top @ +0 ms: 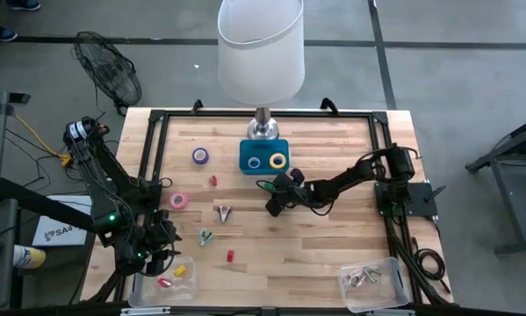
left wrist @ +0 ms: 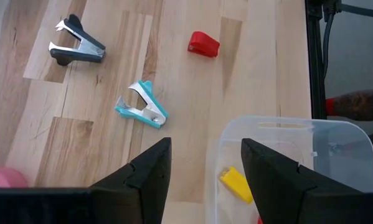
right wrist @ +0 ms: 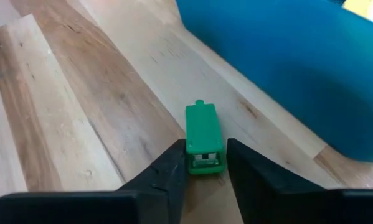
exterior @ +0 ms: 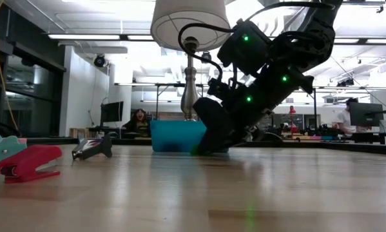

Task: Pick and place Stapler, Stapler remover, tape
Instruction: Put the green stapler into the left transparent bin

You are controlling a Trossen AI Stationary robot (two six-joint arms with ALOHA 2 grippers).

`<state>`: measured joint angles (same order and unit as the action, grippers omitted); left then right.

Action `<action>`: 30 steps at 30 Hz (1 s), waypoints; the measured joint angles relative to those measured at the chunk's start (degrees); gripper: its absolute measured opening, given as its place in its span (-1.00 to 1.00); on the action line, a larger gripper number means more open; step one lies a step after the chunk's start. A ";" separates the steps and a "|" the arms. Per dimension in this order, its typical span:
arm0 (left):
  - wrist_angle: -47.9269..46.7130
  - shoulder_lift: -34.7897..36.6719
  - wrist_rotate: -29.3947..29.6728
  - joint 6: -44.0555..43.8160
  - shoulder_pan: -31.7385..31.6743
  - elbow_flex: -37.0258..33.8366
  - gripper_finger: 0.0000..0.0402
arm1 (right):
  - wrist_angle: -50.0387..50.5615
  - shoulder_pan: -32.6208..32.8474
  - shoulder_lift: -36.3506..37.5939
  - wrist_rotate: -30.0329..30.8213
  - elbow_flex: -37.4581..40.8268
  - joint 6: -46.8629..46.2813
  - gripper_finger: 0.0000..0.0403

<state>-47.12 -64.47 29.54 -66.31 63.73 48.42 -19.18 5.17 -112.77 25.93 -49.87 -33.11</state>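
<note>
A small green stapler (right wrist: 203,134) lies on the wood beside the blue tray (right wrist: 286,56). My right gripper (right wrist: 205,155) is down at the table (top: 271,206), shut on it. The tray (top: 264,156) holds a blue and a yellow tape roll. A purple roll (top: 200,156) and a pink roll (top: 179,201) lie flat on the table. A black staple remover (left wrist: 77,45), a teal one (left wrist: 142,106) and a red stapler (left wrist: 203,44) lie ahead of my open left gripper (left wrist: 205,149), which hovers at the table's near left (top: 162,235). My right gripper pinches the green stapler at its near end (right wrist: 205,163), one finger on each long side. The fingers lie along the stapler and slant down from the table's right. The stapler lies flat on the table, with its far end toward the blue tray.
A clear bin (left wrist: 298,168) at the near left corner holds a yellow piece and a red one. Another clear bin (top: 372,281) at the near right holds metal staple removers. A lamp (top: 261,53) stands behind the tray. A second red stapler (top: 213,181) lies mid-table.
</note>
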 joint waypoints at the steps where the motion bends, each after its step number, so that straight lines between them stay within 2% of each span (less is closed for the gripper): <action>1: -0.07 0.00 0.02 -0.01 0.02 0.00 -0.05 | -0.02 0.00 0.02 -0.59 -0.01 0.00 -0.51; 7: -0.34 0.00 0.04 -0.08 0.00 0.00 -0.05 | -0.37 0.00 0.15 -4.64 -0.09 -1.80 -0.68; 11: 0.01 0.00 1.41 -0.14 0.00 0.00 -0.05 | -2.11 0.42 0.15 -7.98 -0.09 -4.50 -0.69; 16: 1.04 0.00 5.60 -0.19 0.00 0.00 -0.05 | -8.78 1.80 -0.07 -16.97 -0.27 -7.48 -0.69; 20: 1.06 0.00 9.22 -0.17 -0.46 0.00 -0.05 | -9.91 2.90 -0.04 -22.74 -4.38 -7.09 -0.69; 23: 1.58 0.00 9.47 0.56 -3.15 0.00 -0.05 | -9.83 3.96 -0.04 -25.93 -9.25 -5.08 -0.69; 25: 3.51 0.20 8.35 3.83 -5.60 0.00 -0.05 | -9.14 4.74 -0.04 -26.58 -13.09 -2.80 -0.69; 30: 15.09 0.24 3.32 19.87 -14.27 0.00 -0.05 | -1.62 6.05 -0.04 -26.49 -23.94 4.96 -0.69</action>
<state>-32.04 -64.23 32.86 -46.44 49.46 48.42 -20.80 11.22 -112.81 -0.56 -73.80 -28.15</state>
